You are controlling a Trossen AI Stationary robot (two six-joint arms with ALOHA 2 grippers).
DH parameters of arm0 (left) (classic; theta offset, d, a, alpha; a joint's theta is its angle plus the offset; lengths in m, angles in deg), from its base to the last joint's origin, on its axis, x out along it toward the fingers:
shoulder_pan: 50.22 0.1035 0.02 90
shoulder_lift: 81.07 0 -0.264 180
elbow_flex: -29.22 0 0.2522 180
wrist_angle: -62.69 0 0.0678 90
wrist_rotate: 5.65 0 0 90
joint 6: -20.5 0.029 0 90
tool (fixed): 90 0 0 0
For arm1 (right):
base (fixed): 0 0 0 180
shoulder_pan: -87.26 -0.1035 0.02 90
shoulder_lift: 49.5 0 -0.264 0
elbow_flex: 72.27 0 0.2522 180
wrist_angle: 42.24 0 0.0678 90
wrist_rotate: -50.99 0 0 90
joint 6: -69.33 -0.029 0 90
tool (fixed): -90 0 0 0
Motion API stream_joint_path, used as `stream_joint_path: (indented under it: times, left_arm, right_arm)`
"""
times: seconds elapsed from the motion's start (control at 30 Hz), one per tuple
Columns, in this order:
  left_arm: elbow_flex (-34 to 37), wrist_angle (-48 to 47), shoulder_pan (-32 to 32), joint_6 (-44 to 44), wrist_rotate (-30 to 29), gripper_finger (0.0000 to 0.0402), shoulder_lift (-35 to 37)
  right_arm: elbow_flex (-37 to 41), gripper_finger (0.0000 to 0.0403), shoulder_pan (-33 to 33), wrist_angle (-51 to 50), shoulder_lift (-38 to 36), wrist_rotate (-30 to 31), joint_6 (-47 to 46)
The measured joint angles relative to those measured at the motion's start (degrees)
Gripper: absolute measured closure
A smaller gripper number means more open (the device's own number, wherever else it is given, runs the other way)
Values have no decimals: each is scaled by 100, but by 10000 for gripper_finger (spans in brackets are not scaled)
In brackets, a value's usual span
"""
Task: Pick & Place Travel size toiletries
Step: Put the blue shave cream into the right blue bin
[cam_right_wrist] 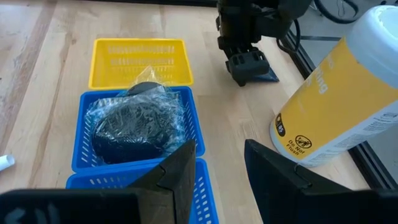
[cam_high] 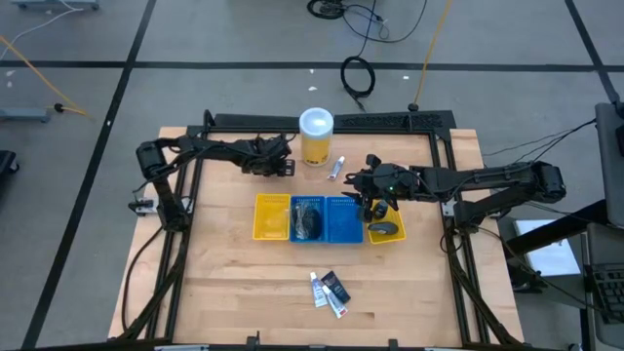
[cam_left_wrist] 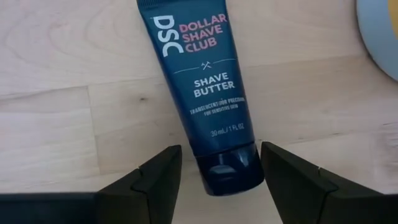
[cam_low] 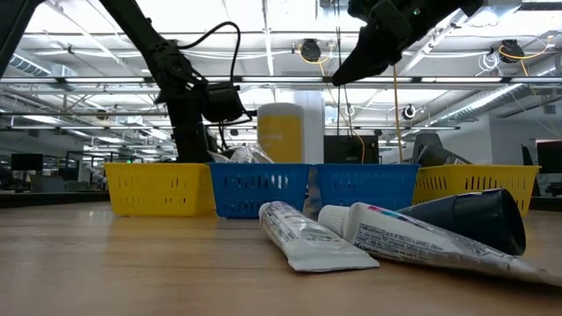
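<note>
Toiletries lie scattered over the wooden tabletop (cam_high: 234, 292). A dark shave butter tube (cam_left_wrist: 202, 93) lies flat on the wood beside the yellow canister (cam_high: 316, 136), its cap between the spread fingers of the left hand (cam_left_wrist: 217, 180), which hovers over it open and has hold of nothing. A small white tube (cam_high: 337, 168) lies on the canister's other side. Round black discs in clear wrap (cam_right_wrist: 134, 121) fill one blue tray (cam_right_wrist: 189, 115) in the row of trays; a dark oval piece (cam_high: 386, 228) sits in the yellow tray (cam_high: 387, 237) at the row's right end. The right hand (cam_right_wrist: 214, 171) hangs above the blue trays, its fingers partly apart and empty. Near the tabletop's front edge, two white tubes (cam_low: 303, 235) and a short dark tube (cam_low: 474, 219) lie together, touching.
</note>
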Motion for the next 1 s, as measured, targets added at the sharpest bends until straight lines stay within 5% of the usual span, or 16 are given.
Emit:
stream_joint_path:
  times: [0.37, 0.6, 1.0]
  left_arm:
    - [15, -16, 44, 62, 9, 189, 61]
    - [20, -108, 48, 316, -3, 289, 144]
    - [34, -259, 33, 917, 41, 292, 238]
  right_arm:
    - [429, 273, 2, 588, 2, 2, 2]
    - [461, 273, 1, 747, 2, 2, 19]
    - [461, 273, 0, 746, 2, 2, 3]
